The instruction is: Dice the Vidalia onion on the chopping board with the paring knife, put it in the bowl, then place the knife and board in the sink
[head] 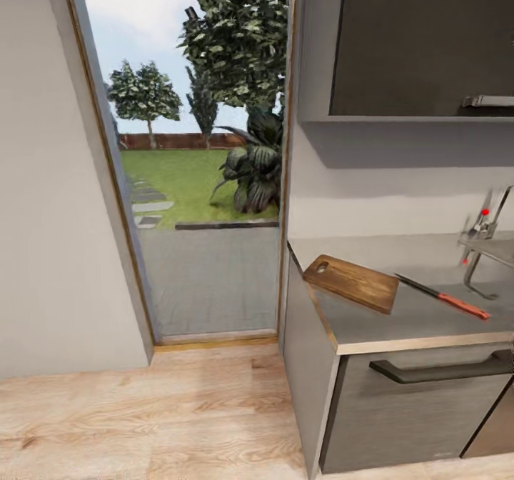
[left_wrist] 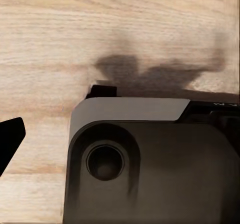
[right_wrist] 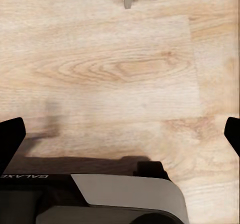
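Lying brown chopping board (head: 352,283), red-handled paring knife (head: 442,296)

one chopping board (head: 351,283) on countertop (head: 421,323). one paring knife (head: 442,296) beside it, apart from board. one faucet (head: 484,248) with one red knob (head: 485,213). one drawer front (head: 421,408) with one dark handle (head: 442,371). one doorway (head: 200,180) to garden. one wall cabinet (head: 421,41) above. two dark fingertips (right_wrist: 11,139) over wood floor (right_wrist: 120,69) in right wrist view; one dark fingertip (left_wrist: 10,136) in left wrist view.
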Controlling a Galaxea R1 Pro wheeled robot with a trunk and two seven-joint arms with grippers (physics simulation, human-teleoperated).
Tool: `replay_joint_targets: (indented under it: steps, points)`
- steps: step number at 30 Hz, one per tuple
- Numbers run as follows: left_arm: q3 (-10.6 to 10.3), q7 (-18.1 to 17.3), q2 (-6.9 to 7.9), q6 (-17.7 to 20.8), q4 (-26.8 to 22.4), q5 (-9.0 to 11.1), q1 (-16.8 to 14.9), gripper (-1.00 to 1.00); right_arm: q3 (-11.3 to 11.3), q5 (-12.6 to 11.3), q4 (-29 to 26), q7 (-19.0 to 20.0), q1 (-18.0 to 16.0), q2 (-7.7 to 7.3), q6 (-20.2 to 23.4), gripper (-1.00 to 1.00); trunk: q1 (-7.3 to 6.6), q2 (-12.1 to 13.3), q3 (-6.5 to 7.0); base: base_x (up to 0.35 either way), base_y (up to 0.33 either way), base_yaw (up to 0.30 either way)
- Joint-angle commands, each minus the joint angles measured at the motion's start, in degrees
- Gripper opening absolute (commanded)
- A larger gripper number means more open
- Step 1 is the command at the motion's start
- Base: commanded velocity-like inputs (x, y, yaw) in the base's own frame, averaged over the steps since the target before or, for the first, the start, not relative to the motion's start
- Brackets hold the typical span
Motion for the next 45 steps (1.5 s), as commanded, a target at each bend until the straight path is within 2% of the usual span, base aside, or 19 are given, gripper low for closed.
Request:
replay_joint_targets:
  steps: [1, 26, 45]
  points:
    - [0.04, 0.0, -0.01, -0.09, -0.05, 0.45, 0.01, 1.0, -0.01, -0.03, 0.0, -0.02, -0.01, 0.01, -0.14, 1.0, 0.0, -0.02, -0.05, 0.0, -0.309, 0.109]
    - [0.04, 0.0, -0.03, -0.09, -0.05, 0.45, 0.01, 1.0, -0.01, -0.03, -0.07, -0.02, -0.01, 0.01, -0.14, 1.0, 0.0, -0.02, -0.05, 0.0, -0.309, 0.101]
    - [0.13, -0.01, 0.21, -0.09, -0.05, 0.45, 0.01, 1.0, -0.03, 0.16, -0.4, -0.08, -0.01, -0.19, -0.57, 1.0, 0.0, -0.02, -0.05, 0.0, -0.267, -0.057]
